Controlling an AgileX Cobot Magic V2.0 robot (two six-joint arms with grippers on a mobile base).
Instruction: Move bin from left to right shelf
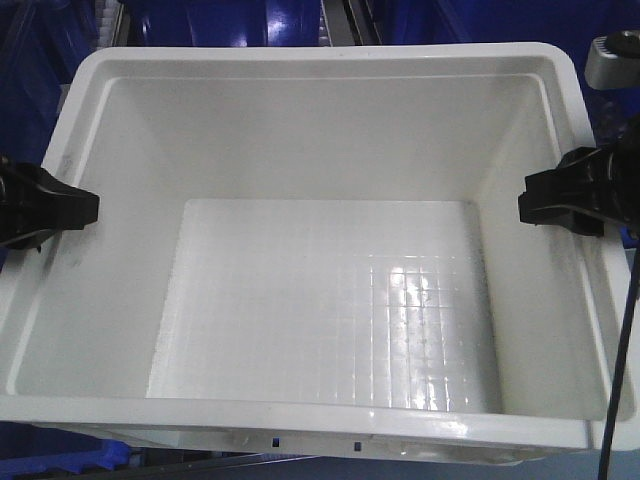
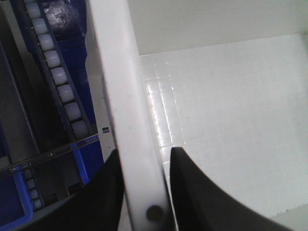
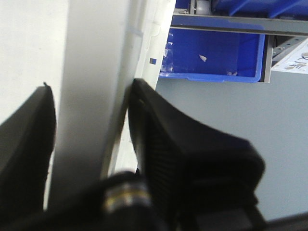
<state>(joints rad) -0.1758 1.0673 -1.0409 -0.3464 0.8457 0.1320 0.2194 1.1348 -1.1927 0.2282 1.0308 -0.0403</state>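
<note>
The white bin (image 1: 320, 110) fills the front view, empty, with a gridded floor. My left gripper (image 1: 80, 208) is shut on its left rim, one black finger inside and one outside. My right gripper (image 1: 532, 198) is shut on the right rim the same way. In the left wrist view the rim of the bin (image 2: 125, 96) runs between the black fingers of the left gripper (image 2: 143, 159). In the right wrist view the wall of the bin (image 3: 91, 72) is clamped by the right gripper (image 3: 91, 103).
Dark blue bins (image 1: 220, 20) and shelf rails stand behind the white bin. A roller track (image 2: 57, 77) runs beside its left side. A blue bin (image 3: 211, 53) sits on a grey shelf to the right, with a grey floor (image 3: 231, 110) below it.
</note>
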